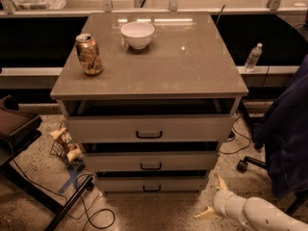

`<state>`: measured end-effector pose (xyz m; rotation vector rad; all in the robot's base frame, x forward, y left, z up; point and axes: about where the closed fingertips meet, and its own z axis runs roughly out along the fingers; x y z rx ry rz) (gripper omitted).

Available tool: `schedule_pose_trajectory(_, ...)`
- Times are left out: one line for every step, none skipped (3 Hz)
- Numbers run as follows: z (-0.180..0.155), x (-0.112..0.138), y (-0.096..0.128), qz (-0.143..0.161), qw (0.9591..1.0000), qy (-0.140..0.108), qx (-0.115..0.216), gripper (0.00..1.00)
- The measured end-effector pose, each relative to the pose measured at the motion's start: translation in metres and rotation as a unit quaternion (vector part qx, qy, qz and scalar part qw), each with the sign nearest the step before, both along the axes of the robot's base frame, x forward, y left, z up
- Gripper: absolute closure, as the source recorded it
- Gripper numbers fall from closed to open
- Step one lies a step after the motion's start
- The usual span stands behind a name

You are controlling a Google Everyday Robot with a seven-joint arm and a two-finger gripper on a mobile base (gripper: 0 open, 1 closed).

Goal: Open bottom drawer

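**Q:** Which parts are hidden or cut off?

**A:** The arm (pixel 262 216) enters at the lower right corner and is cut by the frame edge. Only its white forearm and the gripper (pixel 214 199) show. The inside of the bottom drawer (pixel 120 184) is hidden. Only its front is seen, with a dark strip above it, and how far it stands out cannot be told. To the right of the fingers, a dark blue cloth (pixel 286 129) covers a chair. Only a wheeled foot (pixel 243 165) of that chair shows.

**Q:** What is the state of the gripper?

**A:** It sits low over the floor, beside the cabinet's right side. The two tan fingers (pixel 221 182) are spread apart, one pointing up and the other down and left. Nothing lies between them.

**Q:** Where is the bottom drawer, and how does it look?

**A:** It lies to the left of the fingers and slightly above them, not touching. The right end of its front is near the upper finger. It is the lowest and narrowest-looking of three light grey fronts, with a small black bar handle (pixel 151 188) at centre. The middle drawer (pixel 110 162) and top drawer (pixel 106 128) stack above it.

**Q:** What else can be identified?

**A:** On the cabinet top (pixel 192 66), far above and to the left of the fingers, stand a dented can (pixel 89 53) and a white bowl (pixel 138 34). A water bottle (pixel 253 57) stands far above the fingers, slightly to the right. A snack bag (pixel 66 143) lies far to the left.
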<state>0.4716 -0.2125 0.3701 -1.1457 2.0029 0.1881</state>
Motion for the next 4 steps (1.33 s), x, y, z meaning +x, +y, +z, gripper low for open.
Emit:
schedule_pose_trajectory(-0.001, 0.0, 0.005, 0.004, 1.0, 0.0, 0.0, 0.0)
schedule_pose_trajectory(-0.022, 0.01, 0.039, 0.039, 0.9992, -0.001, 0.001, 0.0)
schedule_pose_trajectory(-0.053, 0.026, 0.071, 0.077, 0.997, 0.001, -0.007, 0.0)
schedule_pose_trajectory(-0.099, 0.045, 0.093, 0.104, 0.9943, 0.017, -0.01, 0.0)
